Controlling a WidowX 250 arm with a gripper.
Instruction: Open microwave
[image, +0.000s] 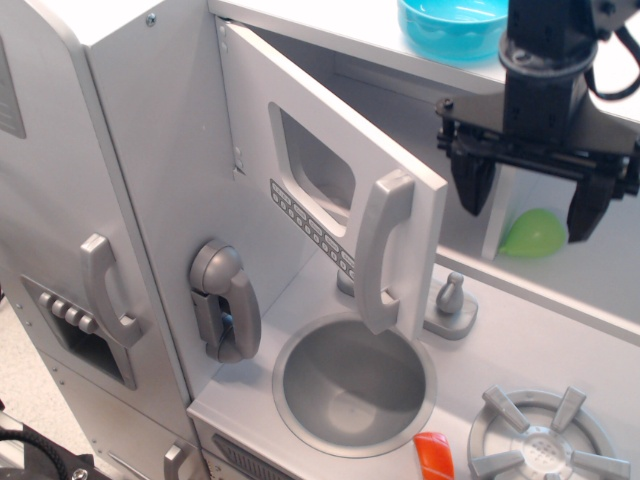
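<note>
Nearest the camera sit an orange scrap (433, 456) at the bottom edge, the burner (540, 438) to the right and the round sink (352, 382), all on the grey counter (520, 340). To the left stands the fridge (60, 200) with its own handle, and a toy phone (224, 300) hangs on the side wall just beside the sink.

Above the sink the microwave (330, 190) shows its door swung partly out from the hinge side at the left, the free edge with the long handle (382, 250) hanging over the basin – the window and button strip face the camera at a slant. Behind the door the compartment is exposed, with a green object (535, 232) lying in the separate cubby to its right.

Farther back the gripper (535, 195) hovers in front of the open cavity, apart from the handle, its jaws spread wide and holding nothing. A blue bowl (455, 25) rests on top of the unit.

By this showing the task looks only partly done – the door is partly open; a good deal more swing remains
</note>
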